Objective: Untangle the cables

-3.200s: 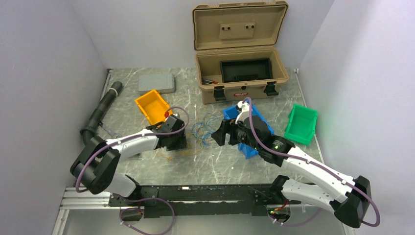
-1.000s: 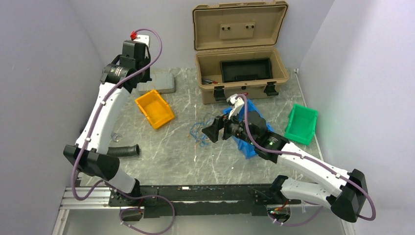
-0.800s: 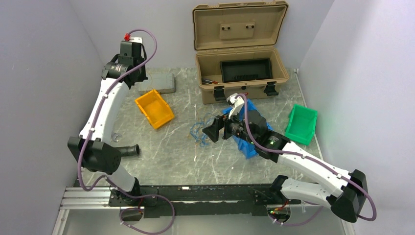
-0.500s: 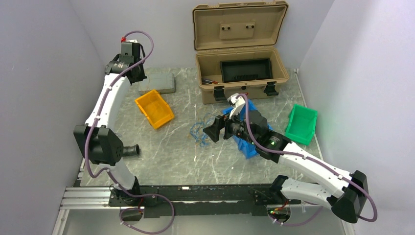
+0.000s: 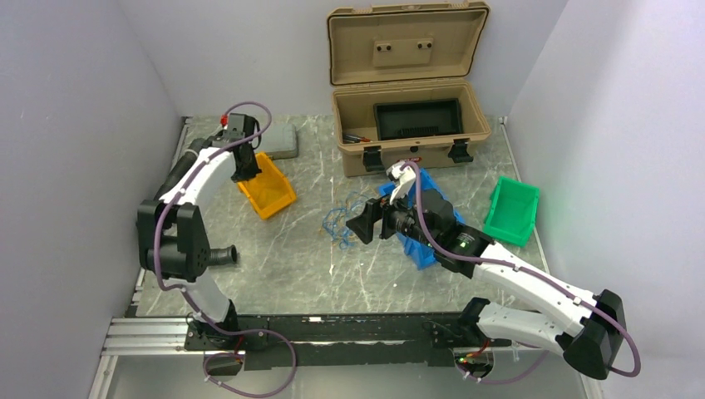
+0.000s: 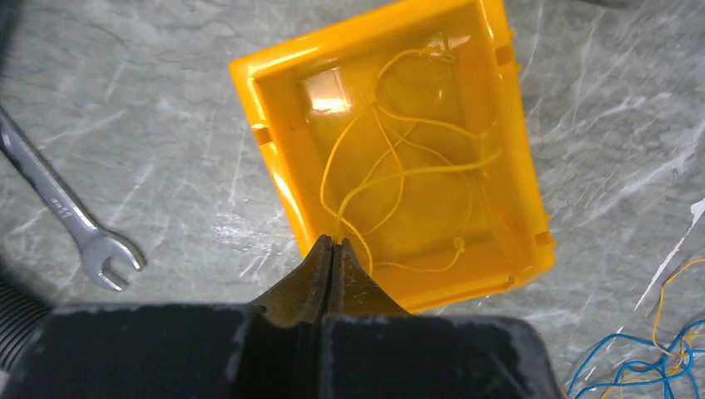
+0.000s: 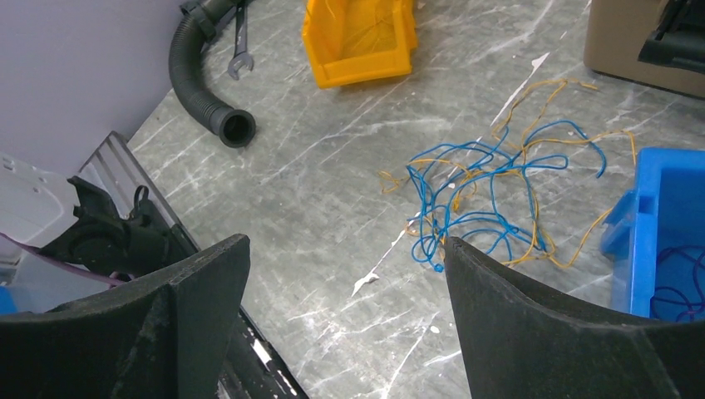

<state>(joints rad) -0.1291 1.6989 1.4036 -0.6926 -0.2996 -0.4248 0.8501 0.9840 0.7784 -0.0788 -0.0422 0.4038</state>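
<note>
Right gripper (image 7: 345,245): your jaws stand wide, nothing between them.
Cables (image 7: 490,199): blue and orange tangle on the table (image 7: 332,150), just left of that gripper.
Left gripper (image 6: 332,243): pressed closed over the orange bin (image 6: 274,179), which holds yellow cables (image 6: 399,174).

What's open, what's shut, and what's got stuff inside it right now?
Tan plastic toolbox: lid open.
Orange plastic bin: holds loose yellow wires.
Blue plastic bin: holds dark wires.
Green plastic bin: looks empty.
Blue and orange wire tangle: knotted, on the table.
Left gripper: shut, over the orange bin.
Right gripper: open, facing the tangle.
</note>
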